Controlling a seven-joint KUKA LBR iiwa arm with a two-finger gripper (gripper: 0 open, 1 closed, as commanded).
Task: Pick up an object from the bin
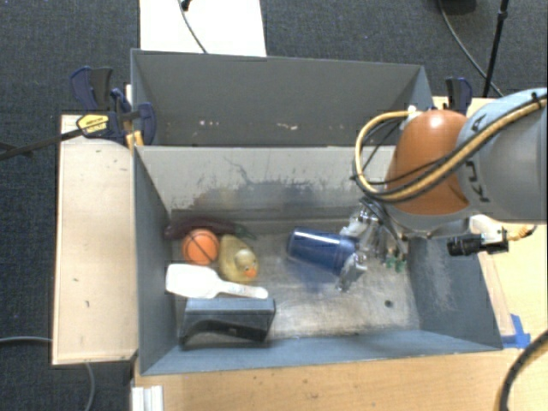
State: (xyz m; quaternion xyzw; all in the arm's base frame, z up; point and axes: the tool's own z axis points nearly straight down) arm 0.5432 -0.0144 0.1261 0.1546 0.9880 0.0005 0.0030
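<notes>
Bin (282, 101): grey. The arm (505, 169) enters over its right edge. A box (227, 324), scoop (214, 285), duck (238, 259) and ball (201, 247) cluster at the left edge. The blue cup (317, 249) is mid-floor, on its side. The pincer (353, 251) pinches its right end, a finger either side. Step judged: grasp made. Next move calls for a straight lift, as the cup may slip.

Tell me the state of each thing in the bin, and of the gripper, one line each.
blue cup: on its side, mid-bin, right end between the gripper's fingers.
gripper: shut on the cup's end.
orange ball: resting at the left, against the duck.
yellow duck: resting beside the ball.
white handled tool: lying flat in front of both.
black box: lying at the front left.
</notes>
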